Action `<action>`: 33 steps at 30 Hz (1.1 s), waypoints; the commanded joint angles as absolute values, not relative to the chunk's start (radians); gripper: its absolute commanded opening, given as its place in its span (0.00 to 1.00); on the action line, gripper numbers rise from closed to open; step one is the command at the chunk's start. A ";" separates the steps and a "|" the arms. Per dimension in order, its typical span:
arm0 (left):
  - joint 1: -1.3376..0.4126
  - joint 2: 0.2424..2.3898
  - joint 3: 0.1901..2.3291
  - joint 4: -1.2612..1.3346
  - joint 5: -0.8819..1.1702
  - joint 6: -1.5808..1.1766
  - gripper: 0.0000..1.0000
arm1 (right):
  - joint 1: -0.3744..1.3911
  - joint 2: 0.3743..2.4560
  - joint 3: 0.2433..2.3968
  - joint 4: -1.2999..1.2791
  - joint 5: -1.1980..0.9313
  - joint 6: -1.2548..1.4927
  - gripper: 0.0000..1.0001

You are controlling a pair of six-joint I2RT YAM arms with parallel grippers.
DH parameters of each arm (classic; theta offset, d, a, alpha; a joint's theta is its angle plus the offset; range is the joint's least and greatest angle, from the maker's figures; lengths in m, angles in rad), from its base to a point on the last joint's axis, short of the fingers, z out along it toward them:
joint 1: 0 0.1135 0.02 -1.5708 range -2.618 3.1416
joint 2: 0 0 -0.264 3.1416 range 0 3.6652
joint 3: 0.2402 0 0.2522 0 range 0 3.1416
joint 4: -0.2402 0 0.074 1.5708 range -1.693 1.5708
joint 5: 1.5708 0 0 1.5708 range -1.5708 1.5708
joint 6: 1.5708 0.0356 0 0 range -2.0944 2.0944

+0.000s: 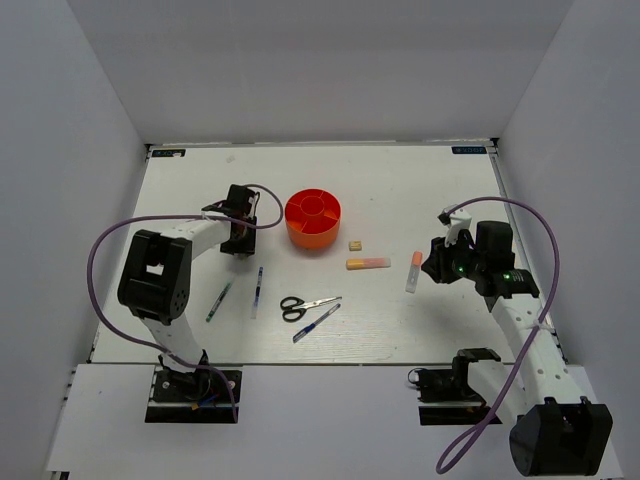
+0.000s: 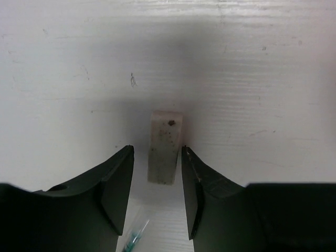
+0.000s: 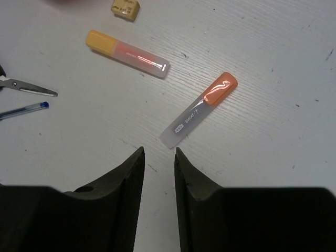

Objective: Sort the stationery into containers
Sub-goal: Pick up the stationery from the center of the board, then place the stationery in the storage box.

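Note:
The round orange organiser [image 1: 313, 218] stands mid-table. To its right lie a tiny tan eraser [image 1: 355, 245] [image 3: 125, 7], an orange-yellow marker [image 1: 368, 264] [image 3: 127, 53] and a white-orange tube [image 1: 414, 271] [image 3: 199, 110]. Black-handled scissors [image 1: 305, 306], a blue pen [image 1: 316, 323], a second slim pen [image 1: 258, 291] and a green pen [image 1: 219, 301] lie nearer the front. My right gripper [image 1: 432, 266] [image 3: 159, 152] is open and empty, its tips just short of the tube's white end. My left gripper [image 1: 238, 244] [image 2: 157, 148] is open, low over the table, with a speckled cream-white block [image 2: 165, 147] lying between its tips.
The arena's white walls enclose the table on three sides. A purple cable loops from each arm. In the left wrist view a teal pen tip [image 2: 134, 239] shows under the fingers. The block under the left gripper is hidden in the top view.

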State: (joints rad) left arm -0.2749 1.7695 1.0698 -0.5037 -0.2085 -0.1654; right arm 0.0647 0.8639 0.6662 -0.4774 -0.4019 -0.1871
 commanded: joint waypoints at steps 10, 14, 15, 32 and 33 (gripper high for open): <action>-0.272 1.769 1.081 -0.469 -0.197 -0.175 0.11 | 0.072 0.867 0.713 -0.489 -0.379 -0.183 0.33; -0.296 1.642 1.088 -0.486 -0.132 -0.213 0.04 | 0.071 0.868 0.710 -0.489 -0.382 -0.180 0.56; -0.304 1.623 1.089 -0.483 -0.112 -0.222 0.03 | 0.075 0.871 0.712 -0.486 -0.380 -0.179 0.54; -0.390 1.566 1.278 -0.428 0.118 -0.526 0.03 | 0.074 0.867 0.706 -0.474 -0.364 -0.164 0.26; -0.390 1.583 1.295 -0.419 0.118 -0.535 0.03 | 0.074 0.865 0.706 -0.476 -0.362 -0.164 0.26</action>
State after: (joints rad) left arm -0.3748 1.5612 1.2404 -0.4530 0.0837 -0.4610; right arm 0.0727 0.8688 0.6662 -0.4820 -0.3691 -0.1680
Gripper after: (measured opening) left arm 0.267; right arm 0.263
